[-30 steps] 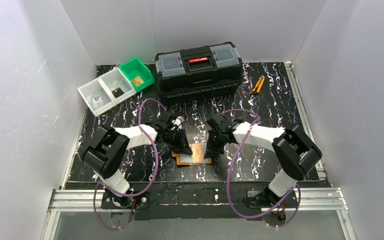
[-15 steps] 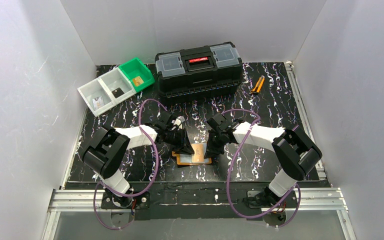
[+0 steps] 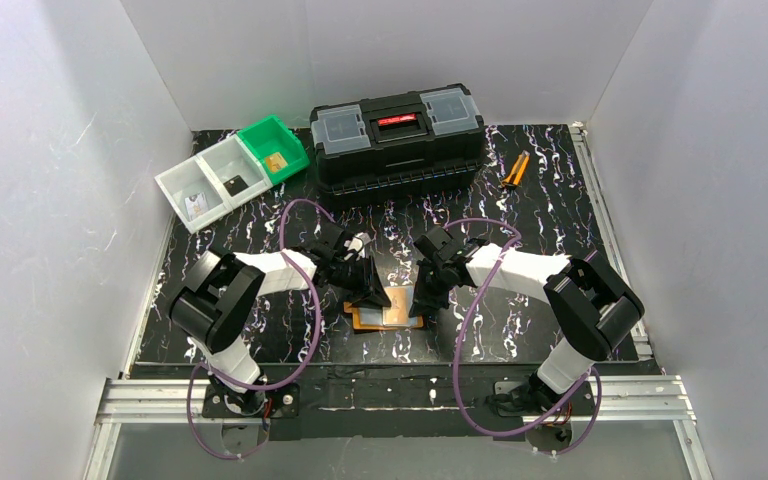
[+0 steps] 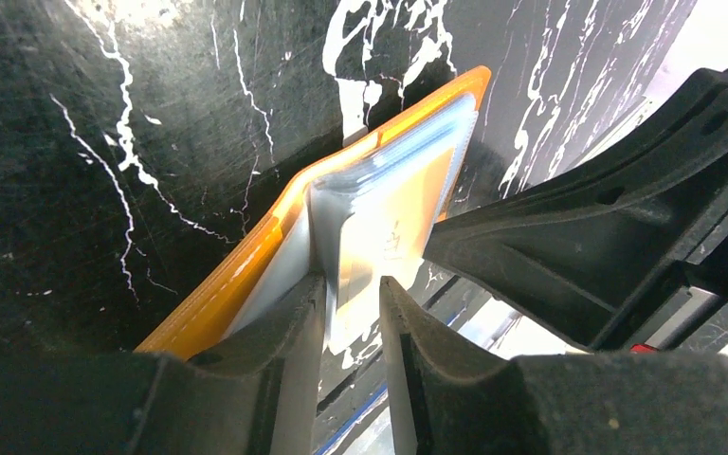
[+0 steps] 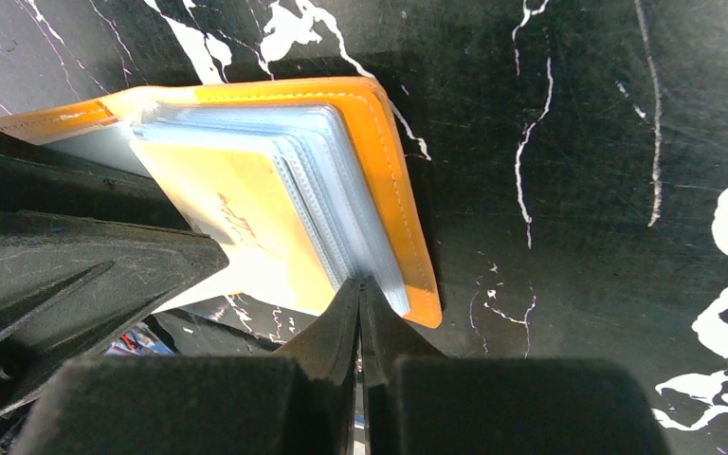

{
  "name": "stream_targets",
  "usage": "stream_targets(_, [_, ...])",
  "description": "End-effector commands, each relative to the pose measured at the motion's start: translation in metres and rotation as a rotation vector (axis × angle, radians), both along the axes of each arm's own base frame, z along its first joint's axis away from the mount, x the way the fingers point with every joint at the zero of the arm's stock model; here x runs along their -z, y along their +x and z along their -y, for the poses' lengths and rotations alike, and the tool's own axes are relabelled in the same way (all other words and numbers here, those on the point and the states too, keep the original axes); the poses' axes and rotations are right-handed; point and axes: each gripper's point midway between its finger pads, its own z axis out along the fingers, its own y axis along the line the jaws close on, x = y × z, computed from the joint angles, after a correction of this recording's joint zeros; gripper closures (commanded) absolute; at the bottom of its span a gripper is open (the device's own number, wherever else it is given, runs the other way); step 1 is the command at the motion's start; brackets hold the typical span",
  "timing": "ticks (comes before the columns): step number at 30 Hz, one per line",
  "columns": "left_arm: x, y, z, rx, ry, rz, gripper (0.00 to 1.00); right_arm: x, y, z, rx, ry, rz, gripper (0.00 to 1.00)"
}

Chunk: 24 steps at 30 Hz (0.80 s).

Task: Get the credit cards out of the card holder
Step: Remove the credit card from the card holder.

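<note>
Top external view showed one orange card holder [image 3: 392,314] lying open on the table [image 3: 560,220] near its near edge, between two grippers, with one gold-tan card [image 5: 237,204] showing in its clear pockets. The left gripper [image 3: 376,294] had its fingers slightly parted astride a pocket leaf at the holder's left side, while the right gripper [image 3: 423,300] was pressed together, tips touching the pockets' right edge. One toolbox [image 3: 397,135], two white bins [image 3: 210,185], one green bin [image 3: 273,148] and one pair of pliers [image 3: 514,170] stood well apart at the far side.
</note>
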Motion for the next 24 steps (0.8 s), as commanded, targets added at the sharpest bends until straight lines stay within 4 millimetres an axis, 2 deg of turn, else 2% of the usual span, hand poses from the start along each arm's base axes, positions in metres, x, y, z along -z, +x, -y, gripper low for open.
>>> stream_targets(1, [0.000,-0.001,0.004,-0.004,-0.040,-0.013,0.73,0.031,-0.013,0.042,0.013,-0.194,-0.030,0.94])
stream_targets(8, [-0.003,-0.003,0.007,-0.009,-0.076,-0.021,0.81,0.032,-0.013,0.043,0.015,-0.199,-0.033,0.94])
stream_targets(15, [-0.005,-0.006,0.006,-0.010,-0.087,-0.022,0.96,0.032,-0.013,0.043,0.016,-0.200,-0.032,0.94])
stream_targets(22, [0.007,-0.009,-0.013,0.013,0.035,-0.001,0.95,0.032,-0.013,0.044,0.019,-0.203,-0.030,0.94])
stream_targets(24, [0.007,-0.008,-0.014,0.011,0.038,0.010,0.92,0.032,-0.013,0.045,0.022,-0.203,-0.028,0.94])
